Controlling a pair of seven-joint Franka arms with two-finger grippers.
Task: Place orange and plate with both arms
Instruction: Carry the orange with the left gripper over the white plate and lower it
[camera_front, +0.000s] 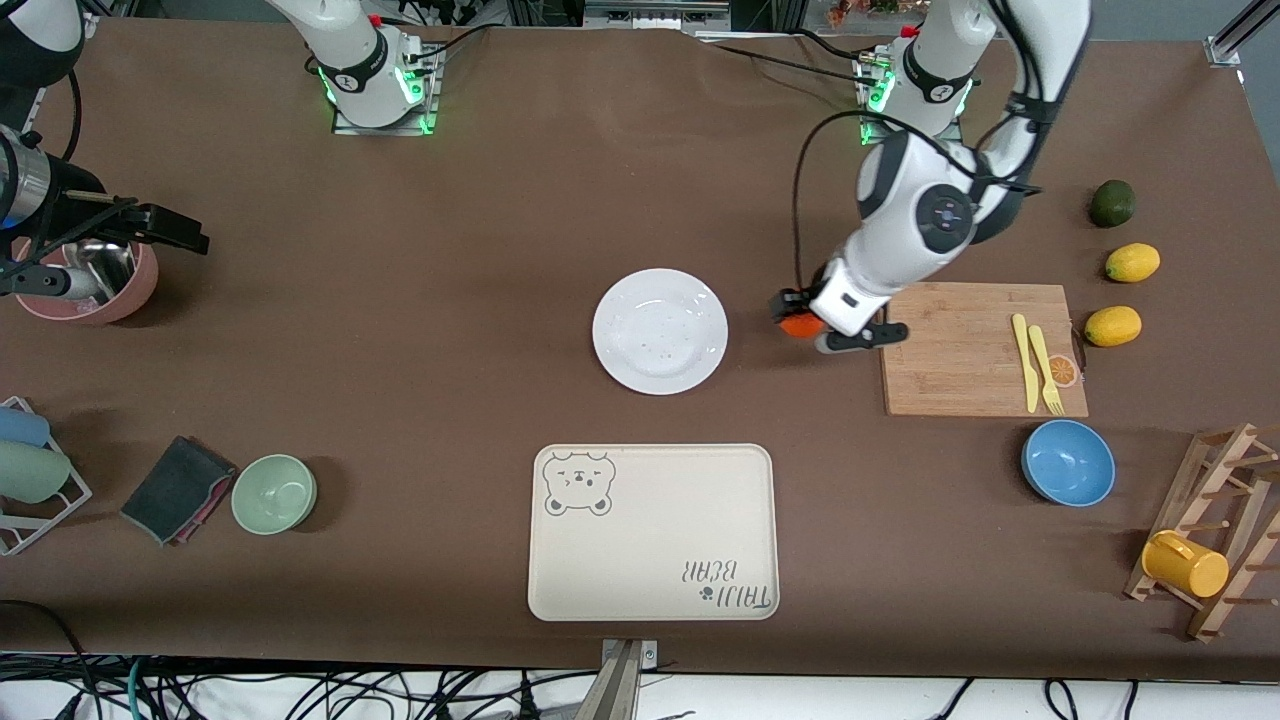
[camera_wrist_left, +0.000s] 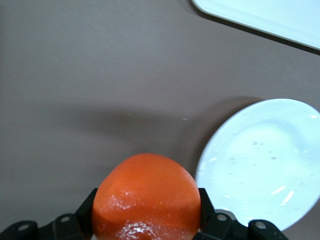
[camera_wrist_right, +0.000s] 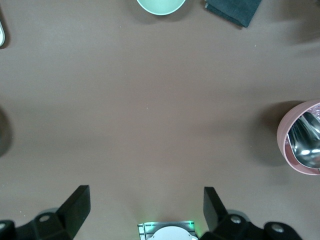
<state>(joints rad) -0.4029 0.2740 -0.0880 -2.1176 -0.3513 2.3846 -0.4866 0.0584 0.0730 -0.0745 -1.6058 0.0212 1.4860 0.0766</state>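
The orange (camera_front: 797, 324) is small, round and bright red-orange, and my left gripper (camera_front: 799, 316) is shut on it over the brown table between the plate and the cutting board. In the left wrist view the orange (camera_wrist_left: 145, 197) fills the gap between the black fingers (camera_wrist_left: 206, 214). The glossy white plate (camera_front: 660, 330) lies flat at mid-table, and its rim (camera_wrist_left: 260, 170) shows just beside the orange. My right gripper (camera_front: 185, 235) hangs open at the right arm's end of the table, near the pink bowl. Nothing sits between its fingers (camera_wrist_right: 75, 205).
A cream bear-print tray (camera_front: 650, 530) lies nearer the camera than the plate. The wooden cutting board (camera_front: 960, 350) carries a yellow knife and fork. Around it are a blue bowl (camera_front: 1068, 462), two lemons and an avocado (camera_front: 1112, 203). A green bowl (camera_front: 273, 493) and pink bowl (camera_front: 95, 285) are at the right arm's end.
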